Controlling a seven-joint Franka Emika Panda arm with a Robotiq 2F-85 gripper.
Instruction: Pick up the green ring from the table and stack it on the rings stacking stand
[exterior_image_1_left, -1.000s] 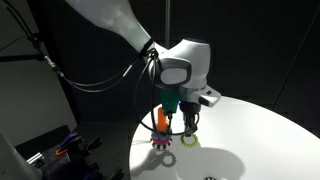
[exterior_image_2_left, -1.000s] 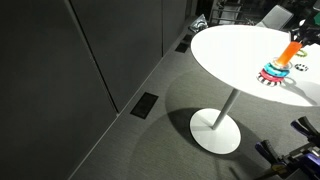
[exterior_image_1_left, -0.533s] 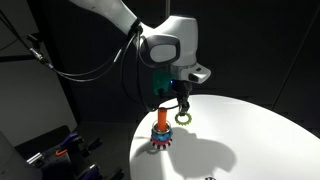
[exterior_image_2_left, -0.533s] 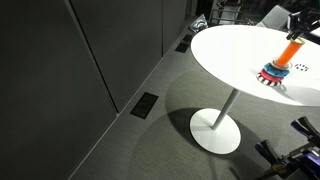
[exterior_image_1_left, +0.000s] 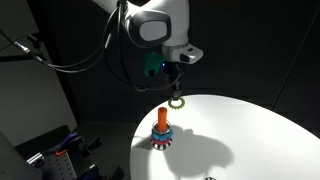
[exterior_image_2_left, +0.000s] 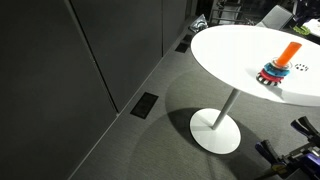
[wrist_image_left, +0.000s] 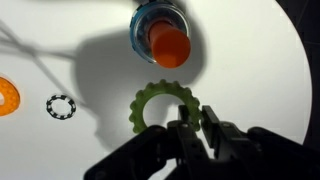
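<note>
Above the desk (exterior_image_1_left: 245, 125), well clear of its white top, the gripper (wrist_image_left: 198, 124) is closed on the green ring (wrist_image_left: 160, 90). The ring is pinched at one side of its scalloped rim, and the rest of it is held out just beyond the fingertips in the wrist view. In an exterior view it is seen hanging just below the gripper, in the air and touching nothing else.

Below the gripper and a little to one side, the rings stacking stand (exterior_image_1_left: 163, 132) is set upright on the desk. Its orange peg (wrist_image_left: 170, 45) is seen end-on in the wrist view, just beyond the far edge of the held ring and apart from it, so the ring is not threaded on the peg. A blue ring (wrist_image_left: 140, 22) is seen around the peg lower down.

Farther off to the side of the gripper, a small dark ring (wrist_image_left: 61, 105) lies flat on the desk. Beyond it an orange piece (wrist_image_left: 6, 95) is cut off by the edge of the view.
</note>
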